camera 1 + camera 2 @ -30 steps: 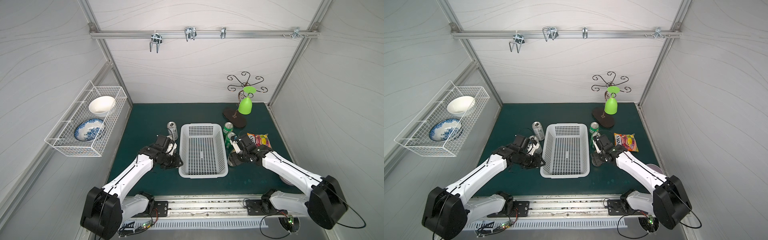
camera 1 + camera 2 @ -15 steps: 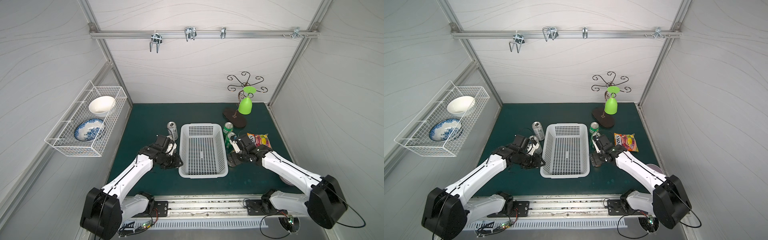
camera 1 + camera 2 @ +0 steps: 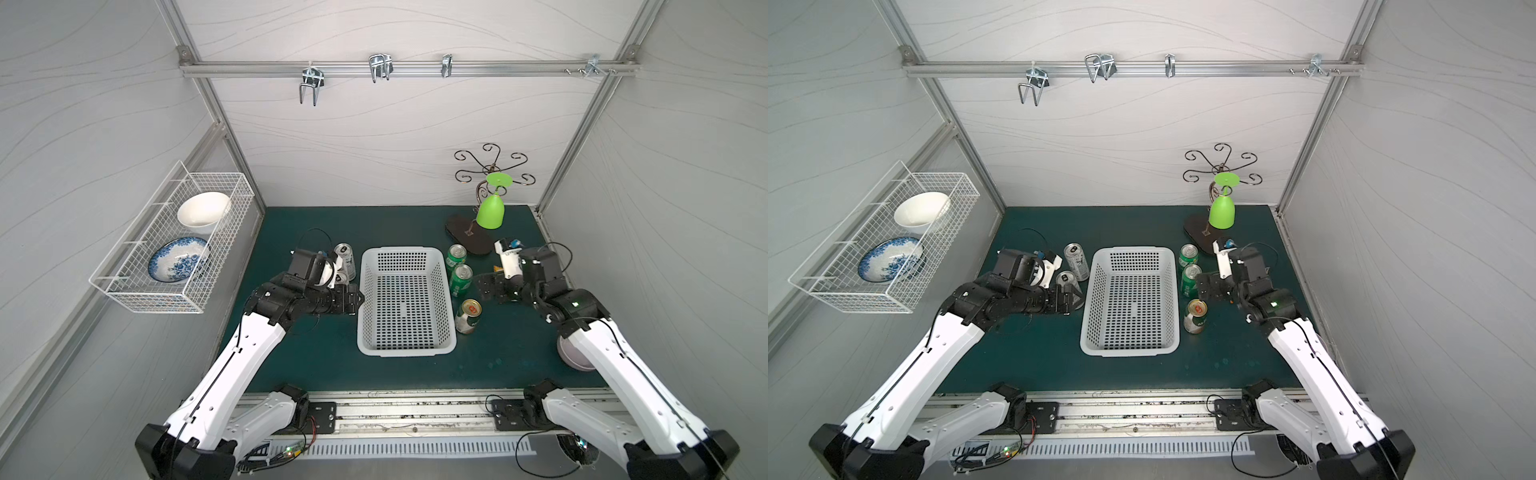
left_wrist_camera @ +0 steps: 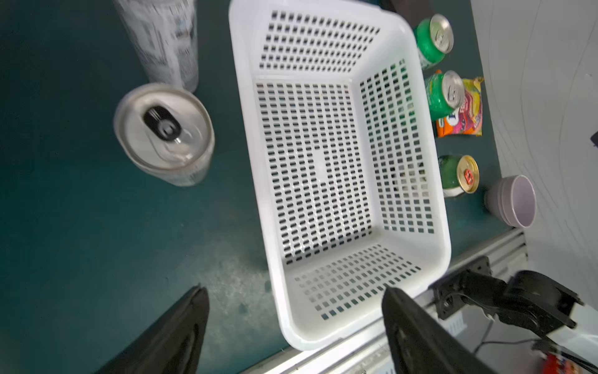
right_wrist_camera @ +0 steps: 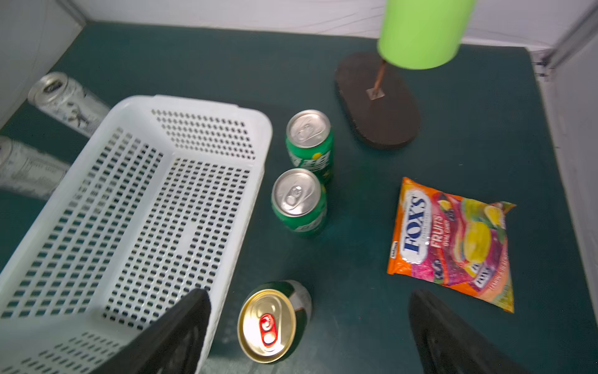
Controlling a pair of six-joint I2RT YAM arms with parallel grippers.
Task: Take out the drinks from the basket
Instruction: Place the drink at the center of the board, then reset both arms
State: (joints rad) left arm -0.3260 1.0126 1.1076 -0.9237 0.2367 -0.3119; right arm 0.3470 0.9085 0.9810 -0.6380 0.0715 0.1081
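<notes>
The white basket (image 3: 405,351) (image 3: 1129,351) stands empty mid-mat. Two silver-white drinks (image 3: 1076,262) (image 3: 1066,280) stand left of it. On its right stand two green cans (image 3: 456,257) (image 3: 461,280) and a gold-topped can (image 3: 468,316). My left gripper (image 3: 353,299) (image 4: 294,298) is open, hovering by the basket's left rim (image 4: 242,97), off the near silver can (image 4: 163,132). My right gripper (image 3: 484,289) (image 5: 309,298) is open above the gold-topped can (image 5: 268,323), which touches neither finger.
An orange snack packet (image 5: 453,243) lies right of the green cans. A dark stand with a hanging green goblet (image 3: 490,212) is at the back right. A purple bowl (image 3: 571,353) sits under my right arm. A wire rack (image 3: 178,249) hangs on the left wall.
Both grippers have opened. The left let go of the basket's left rim and the right let go of the gold-topped can; both drew back a little.
</notes>
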